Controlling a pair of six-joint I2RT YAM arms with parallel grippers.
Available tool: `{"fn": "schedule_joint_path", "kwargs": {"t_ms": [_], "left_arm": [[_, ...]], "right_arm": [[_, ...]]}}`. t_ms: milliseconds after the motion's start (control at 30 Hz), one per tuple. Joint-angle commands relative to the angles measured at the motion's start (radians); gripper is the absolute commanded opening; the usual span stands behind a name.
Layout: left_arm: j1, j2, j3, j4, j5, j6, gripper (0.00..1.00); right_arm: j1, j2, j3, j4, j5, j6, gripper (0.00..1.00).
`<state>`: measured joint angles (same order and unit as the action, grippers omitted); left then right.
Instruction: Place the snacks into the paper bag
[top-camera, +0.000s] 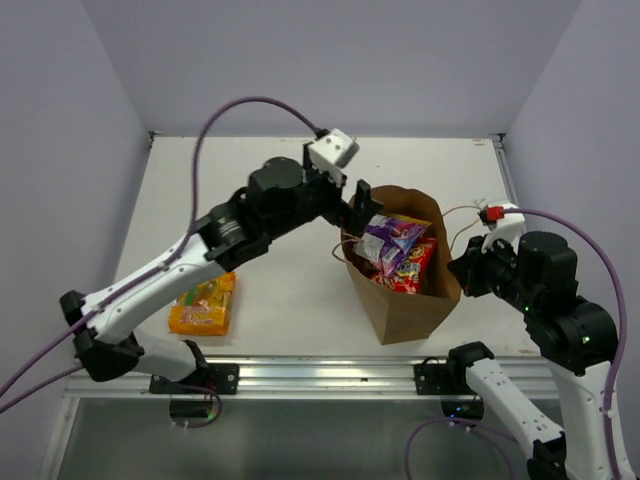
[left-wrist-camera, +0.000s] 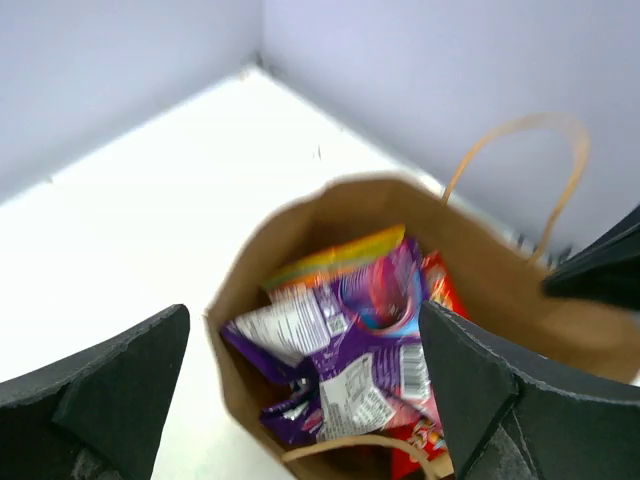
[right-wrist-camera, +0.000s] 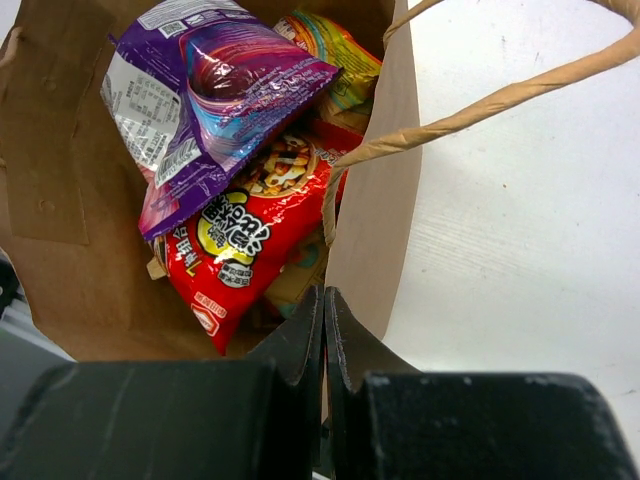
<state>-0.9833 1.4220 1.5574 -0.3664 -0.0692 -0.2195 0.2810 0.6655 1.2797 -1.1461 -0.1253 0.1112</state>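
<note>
Tabletop (top-camera: 290, 285) at the left carries one orange-yellow packet (top-camera: 203, 305). It lies flat just beside the left arm's lower link and well apart from the paper bag (top-camera: 405, 310).

The left arm reaches across toward the middle, and the left gripper (top-camera: 355, 208) hangs over the bag's far-left rim. In its wrist view the left gripper (left-wrist-camera: 300, 375) has its fingers (left-wrist-camera: 120, 385) spread wide with nothing between them, and the open mouth of the paper bag (left-wrist-camera: 500, 290) is below.

The bag stands upright right of centre with several snacks inside. A purple packet (top-camera: 385, 235) (left-wrist-camera: 340, 350) (right-wrist-camera: 220, 80) lies on top. A red packet (top-camera: 412, 268) (right-wrist-camera: 240, 250) sits under it, toward the near side. A multicoloured packet (left-wrist-camera: 335, 260) (right-wrist-camera: 330, 45) pokes out along the far wall.

At the right, the right gripper (top-camera: 462, 268) meets the bag's right edge. Its wrist view shows the right gripper (right-wrist-camera: 325, 315) with fingers pressed narrow together, pinching the bag's side wall (right-wrist-camera: 380, 200) at the rim. A twine handle (right-wrist-camera: 500, 100) (left-wrist-camera: 520, 170) loops free above the table just right of that wall.
</note>
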Motion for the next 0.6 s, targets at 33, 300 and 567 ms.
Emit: {"fn": "schedule_joint_path", "kwargs": {"t_ms": [33,300,567], "left_arm": [[0.005,-0.240,0.058,0.116,-0.171,0.016,1.00],[0.005,-0.527,-0.477,-0.282,-0.704,-0.590,1.00],[0.003,-0.546,-0.777,-0.637,-0.866,-1.104,1.00]], "right_arm": [[0.004,0.003,0.030,0.006,-0.019,-0.015,0.00],[0.004,-0.009,0.032,0.006,-0.014,-0.015,0.00],[0.007,-0.021,0.029,0.013,-0.046,-0.015,0.00]]}}
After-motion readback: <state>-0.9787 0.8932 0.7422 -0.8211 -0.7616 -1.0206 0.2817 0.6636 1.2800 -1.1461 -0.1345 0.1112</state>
